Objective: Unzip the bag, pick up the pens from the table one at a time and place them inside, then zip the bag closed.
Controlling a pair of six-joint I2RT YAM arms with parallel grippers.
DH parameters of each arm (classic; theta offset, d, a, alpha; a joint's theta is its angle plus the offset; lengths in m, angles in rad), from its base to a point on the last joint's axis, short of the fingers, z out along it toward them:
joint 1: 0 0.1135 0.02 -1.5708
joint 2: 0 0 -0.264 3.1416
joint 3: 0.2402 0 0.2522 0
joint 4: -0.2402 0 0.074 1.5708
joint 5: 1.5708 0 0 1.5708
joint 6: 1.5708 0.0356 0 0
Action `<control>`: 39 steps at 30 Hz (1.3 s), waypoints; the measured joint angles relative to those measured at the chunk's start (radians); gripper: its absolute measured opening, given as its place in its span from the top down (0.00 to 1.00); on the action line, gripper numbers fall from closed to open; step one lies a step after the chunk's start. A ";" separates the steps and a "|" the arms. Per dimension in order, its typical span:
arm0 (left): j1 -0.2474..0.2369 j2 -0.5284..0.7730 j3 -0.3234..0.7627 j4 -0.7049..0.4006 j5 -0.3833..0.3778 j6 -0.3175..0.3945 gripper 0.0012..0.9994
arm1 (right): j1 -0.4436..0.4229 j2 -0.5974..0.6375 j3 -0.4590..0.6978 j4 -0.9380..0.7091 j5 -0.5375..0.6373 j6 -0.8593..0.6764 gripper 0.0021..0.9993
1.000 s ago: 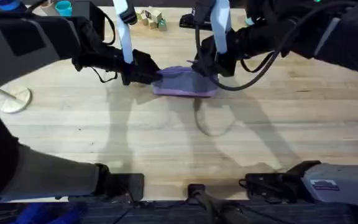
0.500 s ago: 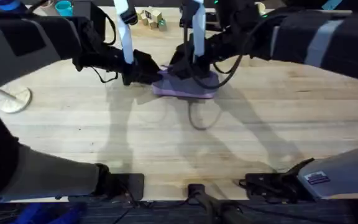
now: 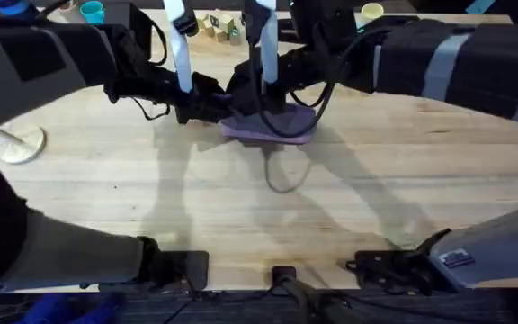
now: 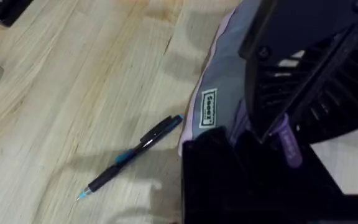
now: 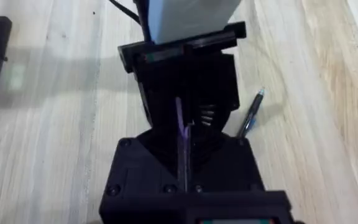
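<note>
The bag (image 3: 272, 124) is located on the table (image 3: 241, 198) in the overhead view, at about 12 o'clock from the table's centre, toward the far edge. It lies flat, with its length running across the view.

The left gripper (image 3: 216, 106) is positioned at the bag's 9 o'clock end and is in contact with it. In the left wrist view the left gripper (image 4: 241, 146) is seen closed on the end of the bag (image 4: 219, 99), with lavender fabric pinched between the black fingers. A white label is visible on the fabric just beside the pinch.

The right gripper (image 3: 257, 101) is positioned over the bag's upper edge, slightly toward 9 o'clock of the bag's middle and close to the left gripper. In the right wrist view the right gripper (image 5: 184, 152) is shown pressed together on a thin purple strip, which appears to be the zipper pull (image 5: 180, 124). The same purple pull (image 4: 289, 146) is visible in the left wrist view, held under the right gripper's black body.

One pen (image 4: 132, 155) is lying on the table (image 4: 73, 93) in the left wrist view, just beside the bag's end but apart from it. It is dark with a blue section and a blue tip. The pen (image 5: 252, 112) is also seen in the right wrist view, lying on the table (image 5: 55, 124) beside the left gripper. It is touched by neither gripper.
</note>
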 joint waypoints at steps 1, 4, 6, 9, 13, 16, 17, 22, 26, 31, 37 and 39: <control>0.000 0.000 0.000 0.000 0.000 0.000 0.96 | 0.000 0.000 0.000 -0.001 0.000 0.000 0.97; -0.001 0.000 0.000 -0.011 0.005 0.003 0.96 | -0.002 0.001 0.024 -0.019 0.045 0.015 0.59; -0.003 0.000 0.000 -0.014 0.008 0.005 0.96 | -0.004 0.001 0.060 -0.078 0.099 0.028 0.32; -0.005 0.000 0.000 -0.005 0.006 0.004 0.96 | -0.004 0.000 0.132 -0.218 0.180 0.038 0.02; -0.005 0.000 0.000 0.004 0.006 0.000 0.96 | 0.017 -0.001 0.201 -0.409 0.268 0.046 0.00; -0.005 0.000 0.000 0.005 0.006 0.000 0.96 | 0.023 -0.003 0.260 -0.528 0.323 0.050 0.00; -0.005 0.000 0.000 0.005 0.006 0.000 0.95 | 0.023 -0.005 0.279 -0.561 0.339 0.050 0.00; -0.006 0.000 0.000 0.006 0.019 -0.004 0.09 | 0.023 -0.049 0.377 -0.704 0.387 0.036 0.00; -0.006 0.000 0.000 0.006 0.021 -0.008 0.01 | 0.019 -0.051 0.420 -0.756 0.393 0.030 0.01; -0.005 0.000 0.005 -0.003 0.021 -0.008 0.01 | 0.003 -0.051 0.475 -0.825 0.396 0.030 0.01; 0.046 -0.034 0.040 -0.102 0.043 -0.008 0.01 | -0.014 -0.051 0.563 -0.926 0.397 0.029 0.01; 0.080 -0.074 0.053 -0.138 0.047 -0.008 0.01 | -0.020 -0.051 0.583 -0.959 0.396 0.028 0.01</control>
